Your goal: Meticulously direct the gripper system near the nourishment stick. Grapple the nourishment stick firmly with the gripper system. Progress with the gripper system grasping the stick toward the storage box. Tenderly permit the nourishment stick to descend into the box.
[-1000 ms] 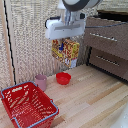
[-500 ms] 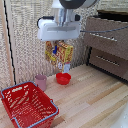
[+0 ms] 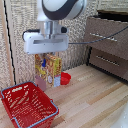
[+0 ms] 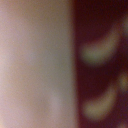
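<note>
- Nourishment stick [image 3: 49, 71]: yellow-orange carton with red and white print, upright, long axis vertical, directly beneath the gripper system [image 3: 48, 53].
- Base of the carton apparently off the wooden floor, though not surely so from this angle; top edge tucked under the white block.
- Gripper system: white boxy block on the arm's end, directly above the carton; fingers hidden behind carton and block; closed on the carton, which hangs below it.
- Storage box [image 3: 15, 91]: red mesh basket with grey-blue rim, open side up, lower than the carton and toward the exterior view's left and nearer the camera; near, not touching.
- Deciding relation for the coming move: carton above rim height and nearly over the basket's opening, hence at most a little further carry, then release.
- Red bowl [image 3: 65, 78]: just beside the carton on the exterior view's right, partly covered by it.
- Pink cup [image 3: 41, 83]: plainly visible below the carton's lower edge, only its upper part covered.
- Brown drawers [image 3: 107, 44]: well apart, at the exterior view's right.
- Wrist view: wholly blurred, a pale band against dark red with curved light marks; nothing identifiable with confidence.
</note>
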